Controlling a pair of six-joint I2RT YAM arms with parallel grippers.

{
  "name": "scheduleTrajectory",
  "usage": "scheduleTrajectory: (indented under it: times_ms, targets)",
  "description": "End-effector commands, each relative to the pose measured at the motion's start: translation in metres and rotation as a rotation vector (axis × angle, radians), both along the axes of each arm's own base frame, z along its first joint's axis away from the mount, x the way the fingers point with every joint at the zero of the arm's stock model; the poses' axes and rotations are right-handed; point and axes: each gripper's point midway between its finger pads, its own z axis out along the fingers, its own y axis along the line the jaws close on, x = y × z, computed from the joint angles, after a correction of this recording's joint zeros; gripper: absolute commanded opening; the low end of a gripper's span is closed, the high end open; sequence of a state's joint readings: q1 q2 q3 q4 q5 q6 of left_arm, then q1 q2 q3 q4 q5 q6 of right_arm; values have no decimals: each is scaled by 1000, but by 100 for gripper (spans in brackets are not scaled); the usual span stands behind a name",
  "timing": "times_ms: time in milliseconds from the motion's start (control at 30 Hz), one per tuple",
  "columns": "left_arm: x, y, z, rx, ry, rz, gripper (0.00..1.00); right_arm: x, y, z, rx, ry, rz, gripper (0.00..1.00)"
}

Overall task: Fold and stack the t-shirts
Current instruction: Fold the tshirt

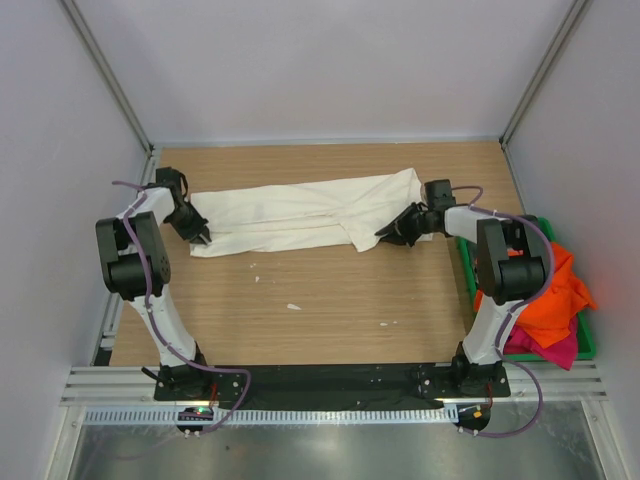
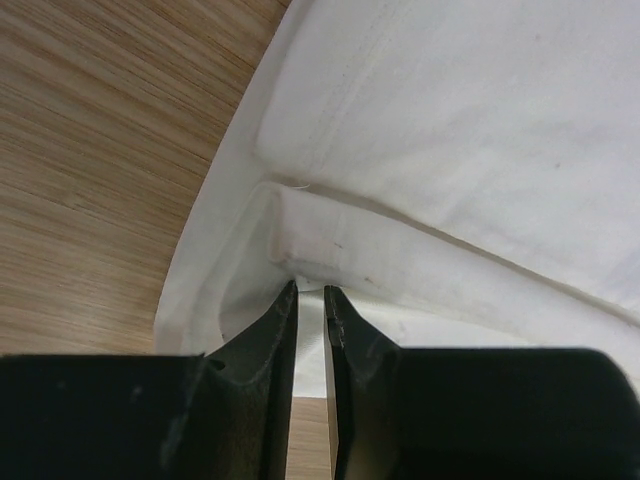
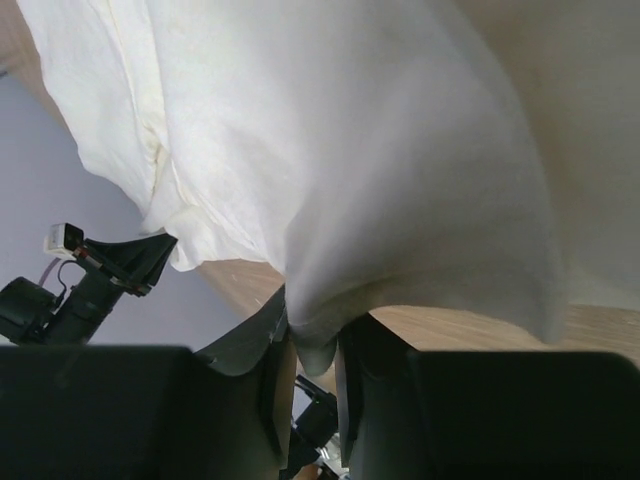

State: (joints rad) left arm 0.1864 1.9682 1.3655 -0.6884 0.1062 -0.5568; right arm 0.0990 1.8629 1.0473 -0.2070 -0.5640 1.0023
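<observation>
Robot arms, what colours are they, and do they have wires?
The left arm and right arm are white tubes with chunky black joints. A purple cable loops along each. The left gripper and right gripper have flat black fingers.

cream t-shirt (image 1: 300,213) stretched flat, orange t-shirt (image 1: 548,292) crumpled

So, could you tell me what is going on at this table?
A cream-white t-shirt is being folded. It lies as a long folded strip across the far side of the table. The robot's left end effector pinches its left end, and the right end effector grips cloth at its right end. An orange shirt and a magenta shirt sit in the green bin on the right.
</observation>
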Motion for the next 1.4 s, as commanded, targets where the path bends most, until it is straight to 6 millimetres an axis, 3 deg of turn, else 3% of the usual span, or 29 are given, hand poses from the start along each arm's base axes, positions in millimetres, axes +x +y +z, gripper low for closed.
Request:
scheduleTrajectory:
  times_ms: [0,100,167,300,367,400,633,733,767,933,1200,1367]
  targets:
    - [-17,6,0,24,35,-17,18,23,4,44,39,-82,-42,25]
    - [-17,5,2,21,31,-21,18,26,6,45,43,-59,-41,40]
    - [-17,5,2,20,29,-23,18,28,6,46,43,-62,-37,43]
    - [-17,5,3,21,29,-24,18,34,5,45,30,-72,-35,27]
    - [-17,5,4,21,27,-24,18,40,6,49,33,-89,-34,14]
    - [-18,5,4,21,29,-24,18,42,6,45,28,-83,-34,2]
    - [-18,5,10,26,23,-26,17,70,9,58,32,-150,-30,1]
    - [-18,5,14,27,17,-26,17,94,10,70,34,-208,-37,1]
    - [-19,6,14,27,17,-25,17,99,10,62,35,-194,-41,1]
    - [-20,5,18,30,11,-35,17,133,14,67,48,-247,-46,1]
    - [-17,7,28,49,-15,-47,18,164,20,55,97,-278,-79,1]
    - [-14,8,33,56,-23,-48,18,184,25,59,124,-334,-54,2]
